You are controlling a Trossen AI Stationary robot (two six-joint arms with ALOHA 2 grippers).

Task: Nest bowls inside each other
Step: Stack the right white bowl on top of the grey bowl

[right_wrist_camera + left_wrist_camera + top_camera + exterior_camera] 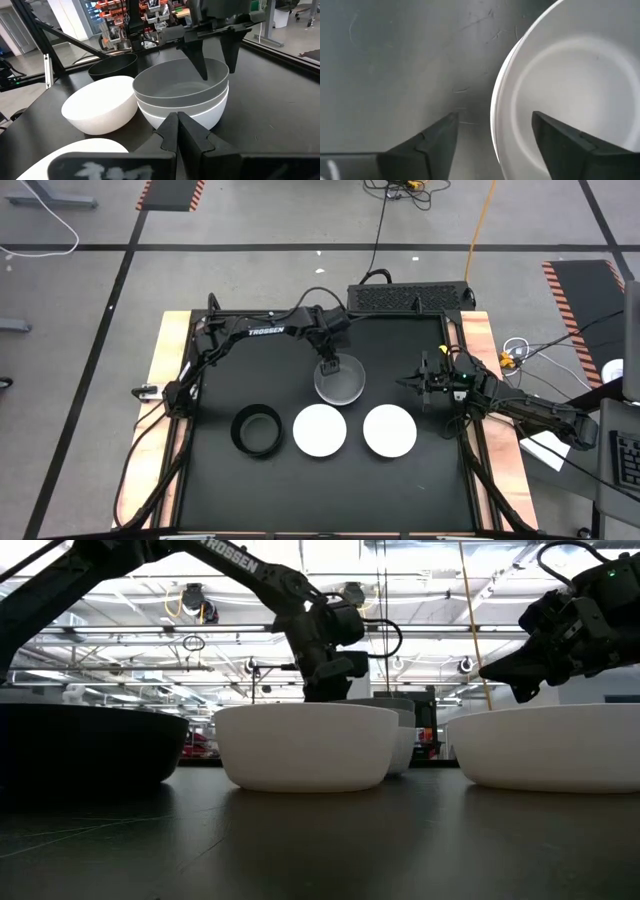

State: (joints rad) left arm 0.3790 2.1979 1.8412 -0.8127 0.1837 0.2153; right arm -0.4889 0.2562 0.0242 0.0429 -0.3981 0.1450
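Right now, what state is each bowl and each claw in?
Nested stack: upright, grey bowl topmost.
Black bowl: upright, alone, empty.
Middle white bowl: upright, alone, empty.
Right-end white bowl: upright, alone, empty.
Left claw: open, straddling the stack's rim.
Right claw: shut, empty, near the stack.

In the low view, we saw the black bowl (pixel 85 745) cut off at the picture's edge and the right white bowl (pixel 548 745) cropped likewise. The stack (pixel 400 735) sat mostly hidden behind the middle white bowl (pixel 305 745). How many bowls the stack (pixel 182 95) held, we could not tell from that view.
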